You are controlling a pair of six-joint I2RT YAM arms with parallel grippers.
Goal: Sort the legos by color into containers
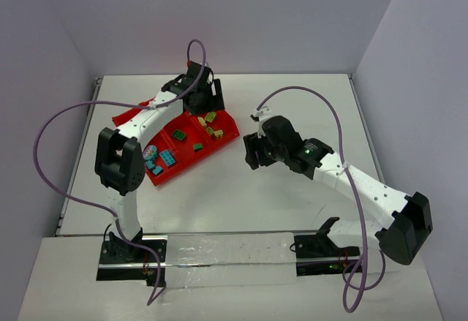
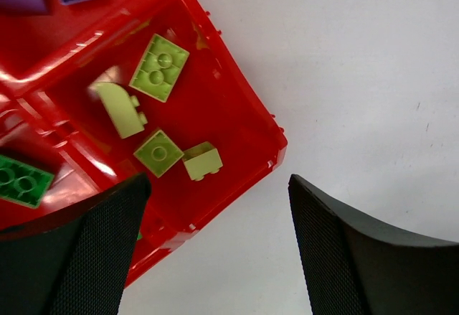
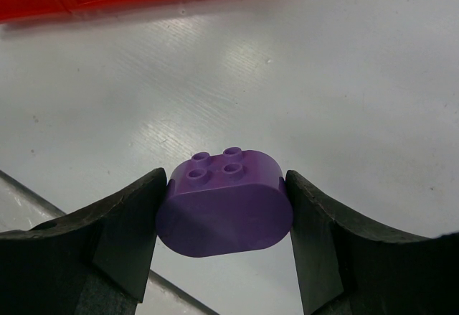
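Links (image 1: 380, 198): white shells
Joints (image 1: 117, 161): bulky black housings
Cables (image 1: 300, 88): lilac loops, 9 and 5 o'clock
Tool fingers (image 2: 79, 250): black, woven-textured
Indicator (image 1: 308, 148): green light

Bright, even light; glare on tray (image 2: 44, 72)

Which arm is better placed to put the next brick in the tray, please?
Right: the right claw grips a purple brick near the red tray. The left claw hangs open and empty over it.
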